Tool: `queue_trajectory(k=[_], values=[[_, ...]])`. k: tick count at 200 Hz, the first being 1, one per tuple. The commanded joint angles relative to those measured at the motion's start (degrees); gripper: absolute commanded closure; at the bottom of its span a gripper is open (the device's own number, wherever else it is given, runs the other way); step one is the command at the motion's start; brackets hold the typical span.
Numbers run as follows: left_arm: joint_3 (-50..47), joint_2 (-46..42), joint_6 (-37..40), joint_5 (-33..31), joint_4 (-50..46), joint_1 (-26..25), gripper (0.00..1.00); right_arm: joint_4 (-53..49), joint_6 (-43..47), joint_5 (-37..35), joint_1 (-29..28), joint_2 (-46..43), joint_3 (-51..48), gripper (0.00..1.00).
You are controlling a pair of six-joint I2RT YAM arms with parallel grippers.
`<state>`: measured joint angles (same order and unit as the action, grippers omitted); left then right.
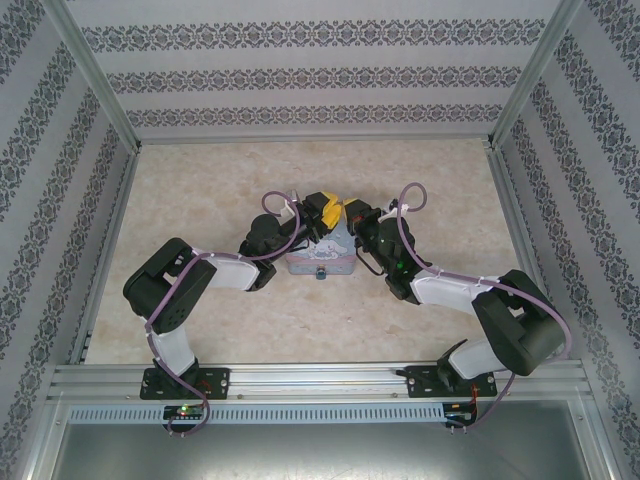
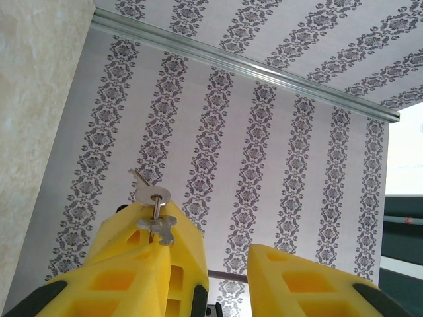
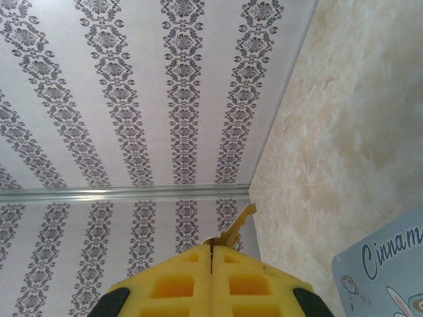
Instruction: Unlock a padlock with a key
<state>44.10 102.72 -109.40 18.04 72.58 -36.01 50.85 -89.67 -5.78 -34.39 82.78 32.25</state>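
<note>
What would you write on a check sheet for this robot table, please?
Surface: pale marbled table.
Job's things: key pokes out of the right end effector; padlock maybe the dark bit on the tin's near edge, too small to tell.
Clutter: blue tin; small silver keys on a left finger.
End effectors: right end effector shut on key; left end effector fingers apart.
Cables: purple cables looped along both arms.
Surroundings: patterned walls, metal frame.

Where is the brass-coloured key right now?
In the right wrist view, the key juts up from the shut right gripper's fingertips, left of the blue tin's corner.
</note>
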Motion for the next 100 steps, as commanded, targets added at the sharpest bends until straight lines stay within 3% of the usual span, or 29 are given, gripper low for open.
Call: queue_trajectory(k=[1,40,100], values=[[-0.48,-0.05,0.76,-0.50,3.20,-0.73,0.62,2.15,1.32,-1.16,0.11,-0.33,-0.09,1.00],[-1.95,-0.76,2.61,-0.29,0.50,-0.73,0.53,1.64,2.26,-0.63,0.64,-1.55,0.02,1.00],[-1.62,0.20,2.51,-0.63,0.90,-0.73,0.51,1.27,2.83,-0.14,0.64,-2.36,-0.69,1.00]])
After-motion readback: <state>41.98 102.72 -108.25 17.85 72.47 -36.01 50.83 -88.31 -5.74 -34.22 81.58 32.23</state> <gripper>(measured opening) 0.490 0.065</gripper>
